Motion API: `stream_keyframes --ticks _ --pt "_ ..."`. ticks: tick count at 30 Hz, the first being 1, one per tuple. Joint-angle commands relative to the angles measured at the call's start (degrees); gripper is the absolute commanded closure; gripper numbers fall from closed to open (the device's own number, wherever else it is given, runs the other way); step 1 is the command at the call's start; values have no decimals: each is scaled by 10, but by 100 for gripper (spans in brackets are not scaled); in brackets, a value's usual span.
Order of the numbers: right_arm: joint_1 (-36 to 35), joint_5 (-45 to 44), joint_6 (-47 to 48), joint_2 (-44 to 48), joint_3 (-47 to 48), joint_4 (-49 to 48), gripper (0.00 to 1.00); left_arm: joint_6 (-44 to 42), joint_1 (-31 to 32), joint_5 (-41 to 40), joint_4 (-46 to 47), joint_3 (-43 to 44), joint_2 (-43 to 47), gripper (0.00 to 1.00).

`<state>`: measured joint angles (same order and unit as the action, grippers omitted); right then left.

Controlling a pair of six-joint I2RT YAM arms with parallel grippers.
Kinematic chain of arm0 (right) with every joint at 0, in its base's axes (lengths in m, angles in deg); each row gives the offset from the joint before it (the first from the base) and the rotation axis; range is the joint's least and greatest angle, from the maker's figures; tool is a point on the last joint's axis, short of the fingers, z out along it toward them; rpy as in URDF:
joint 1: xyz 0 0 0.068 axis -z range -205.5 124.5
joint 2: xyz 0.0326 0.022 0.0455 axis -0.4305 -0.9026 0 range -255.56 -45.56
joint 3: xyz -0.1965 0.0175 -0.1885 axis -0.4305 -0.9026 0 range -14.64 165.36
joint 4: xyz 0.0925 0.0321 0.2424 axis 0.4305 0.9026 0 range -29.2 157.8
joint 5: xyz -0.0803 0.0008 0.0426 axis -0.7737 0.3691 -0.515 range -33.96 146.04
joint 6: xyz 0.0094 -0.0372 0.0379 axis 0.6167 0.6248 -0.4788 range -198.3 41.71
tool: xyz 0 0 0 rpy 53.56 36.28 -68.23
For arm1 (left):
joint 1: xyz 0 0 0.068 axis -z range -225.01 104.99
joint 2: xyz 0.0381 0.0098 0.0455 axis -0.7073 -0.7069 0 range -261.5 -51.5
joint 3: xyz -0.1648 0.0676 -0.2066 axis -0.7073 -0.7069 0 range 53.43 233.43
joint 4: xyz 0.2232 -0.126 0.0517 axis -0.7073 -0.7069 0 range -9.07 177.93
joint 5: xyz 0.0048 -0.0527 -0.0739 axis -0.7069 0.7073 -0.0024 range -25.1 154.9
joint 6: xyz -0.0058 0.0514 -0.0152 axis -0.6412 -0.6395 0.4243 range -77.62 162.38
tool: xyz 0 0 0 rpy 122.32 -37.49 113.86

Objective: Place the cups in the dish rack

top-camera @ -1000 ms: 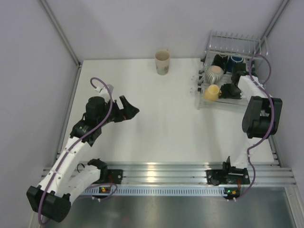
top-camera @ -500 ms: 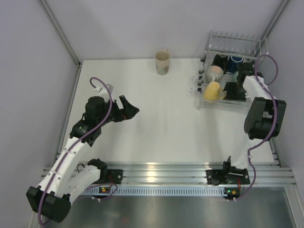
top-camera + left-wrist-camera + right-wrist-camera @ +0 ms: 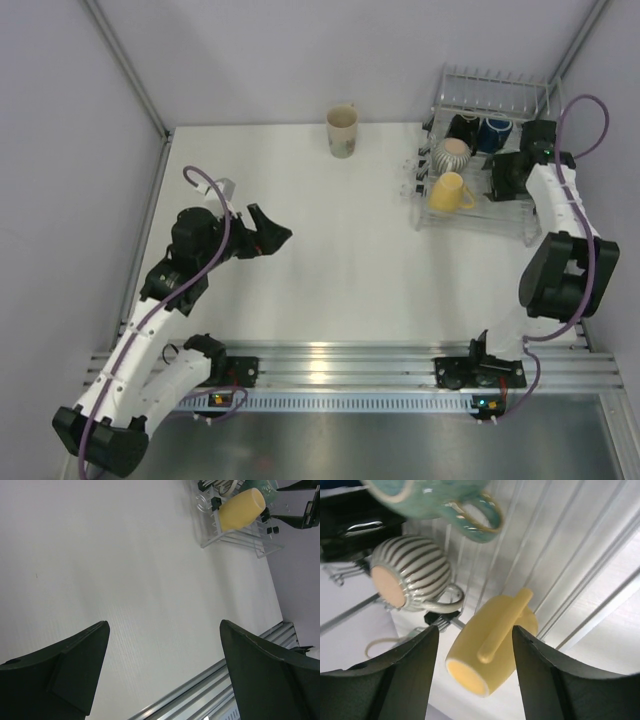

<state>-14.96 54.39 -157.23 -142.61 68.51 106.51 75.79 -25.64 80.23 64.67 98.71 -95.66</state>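
Where the dish rack (image 3: 500, 82) stands at the upper right of the overhead view, the yellow mug (image 3: 447, 190) stands upside down in its lower-left corner, with the grey ribbed mug (image 3: 452, 152) above it and the black mug (image 3: 463, 128) and blue mug (image 3: 497, 132) beyond. The cream mug (image 3: 342, 130) stands on the tabletop (image 3: 340, 260) at upper centre. The right fingers (image 3: 400, 675) are spread clear of the yellow mug, grasping nothing. The left fingers (image 3: 65, 665) gape over the tabletop.

White arms (image 3: 140, 330), black joints (image 3: 560, 275), purple cables (image 3: 588, 98)
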Motion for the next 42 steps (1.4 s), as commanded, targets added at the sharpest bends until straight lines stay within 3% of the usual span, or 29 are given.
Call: stream_keyframes --ticks 1,4,8,10,15,21,26,33,42 --pt "11 -2 160 86 -21 -116 39 -26 0 15 9 28 15 3" --pt "11 11 261 139 -56 -155 38 -33 -1 22 9 40 16 4" --pt "6 169 371 198 -120 -279 36 -56 0 32 9 69 -13 4" --pt "-20 209 431 219 -128 -273 35 -72 0 43 9 96 -33 5" --pt "-186 158 542 250 -135 -213 30 -107 0 33 9 168 -118 6" --pt "-300 151 542 379 -250 -268 29 -135 0 -12 16 276 -238 8" --pt "-345 169 523 502 -352 -300 18 -93 0 -46 37 376 -394 10" --pt "-350 189 480 686 -433 -265 16 -20 0 -103 58 560 -604 11" --pt "-350 185 490 745 -452 -229 14 21 0 -113 63 784 -840 12"
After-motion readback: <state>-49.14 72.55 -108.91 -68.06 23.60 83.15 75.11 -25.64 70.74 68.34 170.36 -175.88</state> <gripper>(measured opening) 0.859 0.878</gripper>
